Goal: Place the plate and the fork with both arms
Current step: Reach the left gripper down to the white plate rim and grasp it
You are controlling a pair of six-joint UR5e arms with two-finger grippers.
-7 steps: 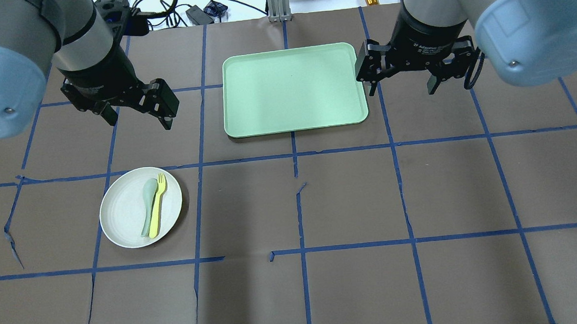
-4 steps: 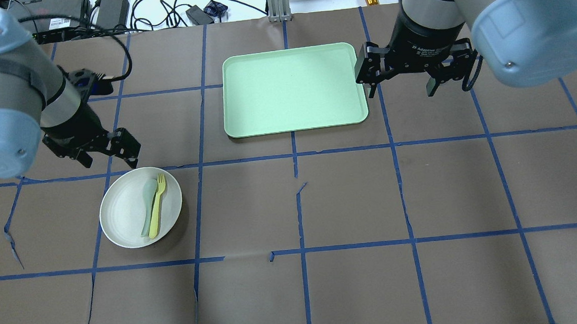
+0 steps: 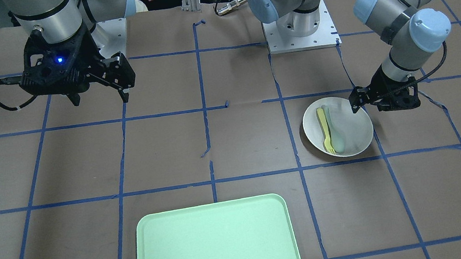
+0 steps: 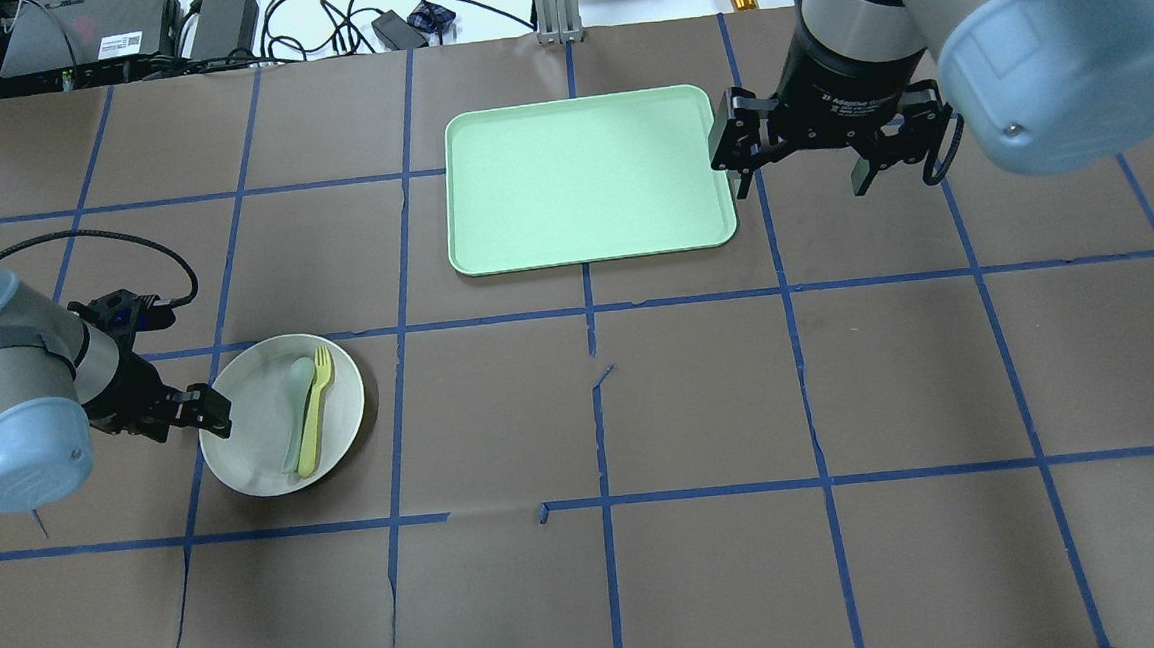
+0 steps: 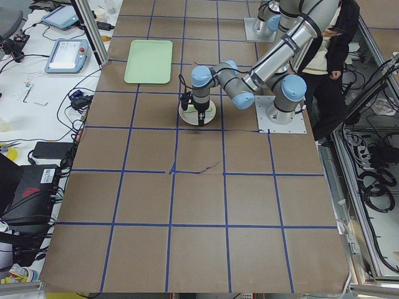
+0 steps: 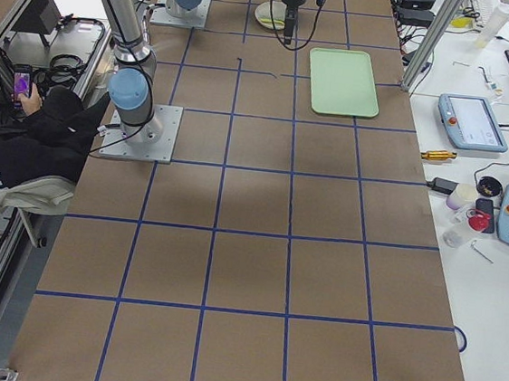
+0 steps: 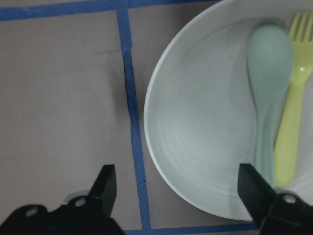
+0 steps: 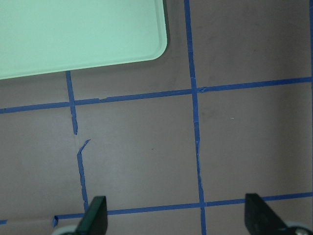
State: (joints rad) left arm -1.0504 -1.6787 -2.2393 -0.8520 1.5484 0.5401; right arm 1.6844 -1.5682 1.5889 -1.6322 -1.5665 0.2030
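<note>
plate (image 4: 244, 455): round, matte off-white, raised rim, lower left of overhead view; right part cut off in left wrist view | fork (image 4: 316, 412): smooth pale yellow plastic, lies in plate touching grey-green spoon (image 4: 296, 386), long axis near vertical, tines toward top | left gripper (image 3: 384, 101): jaws spread astride plate's rim | right gripper (image 4: 798, 165): jaws spread, empty, beside mint tray (image 4: 588, 178), upper right

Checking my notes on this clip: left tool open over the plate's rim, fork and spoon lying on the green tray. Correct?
Not quite. The fork and spoon lie on the plate, not on the tray; the overhead view shows it. The left tool is open over the plate's rim, as you noted.
</note>
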